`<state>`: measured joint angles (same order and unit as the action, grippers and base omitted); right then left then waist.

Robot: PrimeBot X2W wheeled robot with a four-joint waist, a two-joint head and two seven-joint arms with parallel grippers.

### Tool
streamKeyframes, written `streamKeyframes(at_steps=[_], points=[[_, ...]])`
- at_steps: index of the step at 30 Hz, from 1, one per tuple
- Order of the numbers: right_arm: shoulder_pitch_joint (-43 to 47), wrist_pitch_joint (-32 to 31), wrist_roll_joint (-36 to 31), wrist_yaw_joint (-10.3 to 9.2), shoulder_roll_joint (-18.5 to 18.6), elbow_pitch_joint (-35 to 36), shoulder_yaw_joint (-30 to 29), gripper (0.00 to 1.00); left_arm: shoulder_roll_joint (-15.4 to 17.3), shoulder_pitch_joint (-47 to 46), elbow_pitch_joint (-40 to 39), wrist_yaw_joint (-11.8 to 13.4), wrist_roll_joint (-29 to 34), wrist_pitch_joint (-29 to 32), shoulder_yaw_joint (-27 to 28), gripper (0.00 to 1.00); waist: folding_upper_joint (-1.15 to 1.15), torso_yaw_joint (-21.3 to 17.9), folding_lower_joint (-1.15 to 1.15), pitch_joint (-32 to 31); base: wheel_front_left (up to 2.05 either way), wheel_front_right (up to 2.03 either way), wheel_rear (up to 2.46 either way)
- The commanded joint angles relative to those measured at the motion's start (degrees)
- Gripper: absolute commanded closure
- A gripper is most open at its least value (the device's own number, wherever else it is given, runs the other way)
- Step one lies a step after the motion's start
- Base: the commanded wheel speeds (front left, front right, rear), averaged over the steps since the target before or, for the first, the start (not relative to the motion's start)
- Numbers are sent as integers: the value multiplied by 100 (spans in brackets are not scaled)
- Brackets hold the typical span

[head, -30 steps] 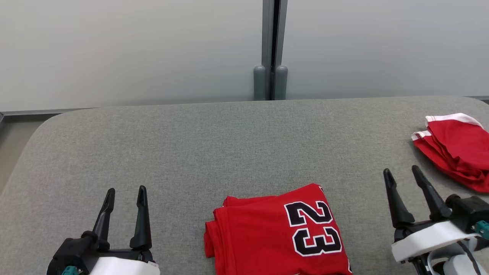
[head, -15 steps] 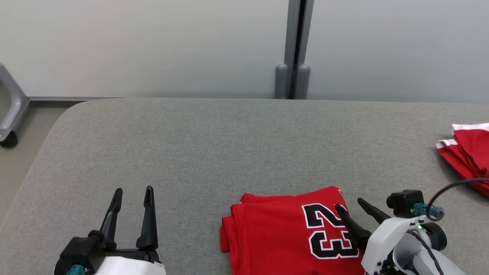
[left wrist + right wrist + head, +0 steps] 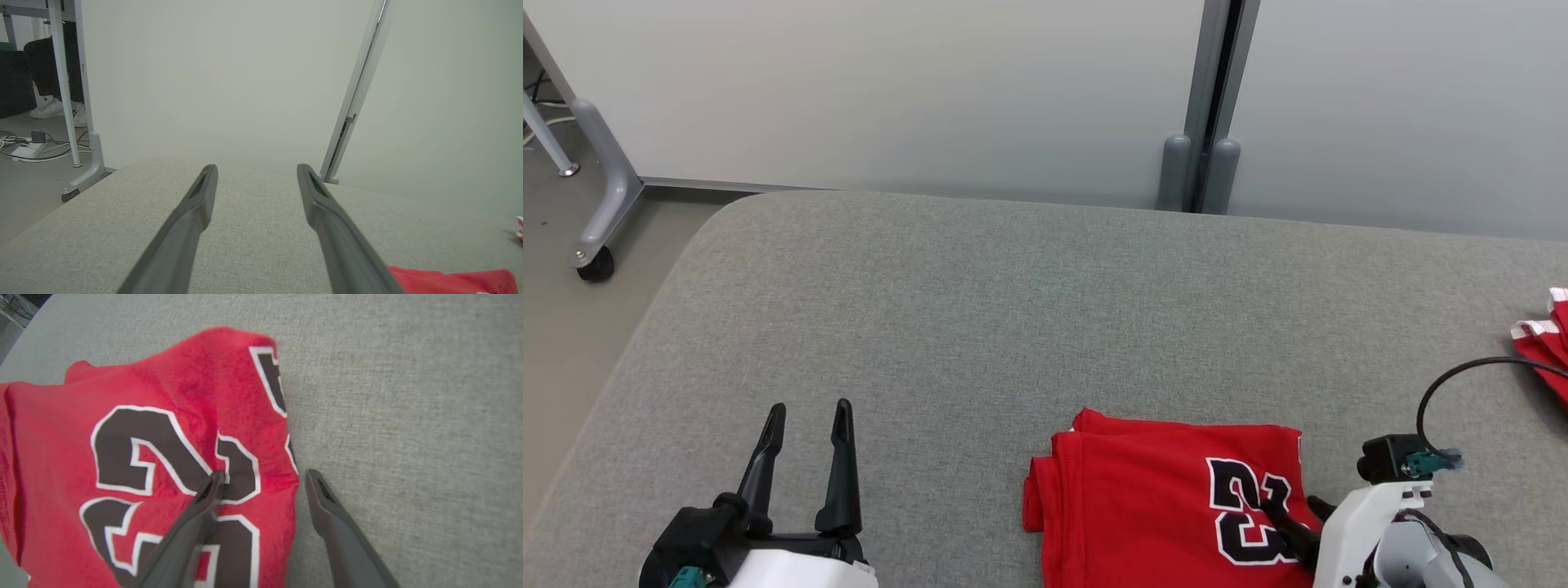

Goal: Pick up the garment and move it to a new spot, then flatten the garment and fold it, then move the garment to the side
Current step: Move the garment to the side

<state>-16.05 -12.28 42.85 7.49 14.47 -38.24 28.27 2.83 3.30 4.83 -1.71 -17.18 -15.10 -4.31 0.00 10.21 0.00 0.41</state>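
Observation:
The garment [image 3: 1143, 498] is a red jersey with a black "23", folded on the grey table near its front edge. My right gripper [image 3: 1297, 514] is open and points down at the garment's right edge. In the right wrist view the right gripper [image 3: 264, 473] straddles that edge of the garment [image 3: 163, 416], with one finger [image 3: 204, 506] over the number and the other over bare table. Whether it touches the cloth I cannot tell. My left gripper [image 3: 810, 406] stands open and empty, well left of the garment. The left wrist view has the left gripper [image 3: 256, 167] over bare table, with the garment [image 3: 449, 281] at the lower right.
The grey padded table [image 3: 931, 310] has rounded far corners and a pale wall with a grey post [image 3: 1209, 106] behind it. Another red and white cloth [image 3: 1543, 343] lies at the far right. A wheeled frame leg [image 3: 596, 245] stands on the floor to the left, with a person's shoes [image 3: 53, 108] and cables beyond it.
The head camera has turned left, shifting the whole picture right. My right gripper has swung in from the right and dipped over the garment's right edge. The left gripper has moved a little to the left over the table.

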Motion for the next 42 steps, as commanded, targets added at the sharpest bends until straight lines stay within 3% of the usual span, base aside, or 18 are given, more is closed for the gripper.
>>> streamKeyframes(at_steps=[1, 4, 5, 6, 7, 8, 15, 31, 42], points=[[166, -237, -10, 1, -40, -213, 77, 0, 17, -79, 1, 6, 27, -3, 5, 0, 0, 9, 0, 11, 0, 0, 0], [137, -301, -7, 1, -118, -245, 50, 0, 19, -92, -3, 19, 48, -3, 1, 0, 0, 11, 0, 32, 0, 0, 0], [114, -261, -4, 1, -127, -206, 49, 12, 17, -96, -5, 18, 54, -3, 7, 0, 0, 6, 0, 35, 0, 0, 0], [83, -187, -1, 1, -124, -166, 29, 55, 17, -98, -6, 19, 56, -3, 15, 0, 0, -3, 0, 36, 0, 0, 0], [57, -133, -14, 1, -107, -123, 26, 89, 18, -101, -5, 20, 54, -3, 22, 0, 0, -15, 0, 34, 0, 0, 0], [28, -69, -30, 1, -84, -78, 27, 100, 18, -102, -2, 15, 56, -3, 22, 0, 0, -33, 0, 28, 0, 0, 0], [-284, 300, -85, 0, 127, 337, 117, 100, 17, -105, -57, -41, 65, -3, -28, 0, 0, -362, 0, -5, 0, 0, 0], [-1193, 146, -303, 0, 657, 998, 539, 100, 16, -425, -274, -64, 166, 0, -296, 0, 0, -2085, 0, 351, 0, 0, 0], [-2419, 436, -59, 0, 1016, 975, 712, 100, 41, -1135, -147, -208, 512, -1, -527, 0, 0, -2809, 0, 1250, 0, 0, 0]])
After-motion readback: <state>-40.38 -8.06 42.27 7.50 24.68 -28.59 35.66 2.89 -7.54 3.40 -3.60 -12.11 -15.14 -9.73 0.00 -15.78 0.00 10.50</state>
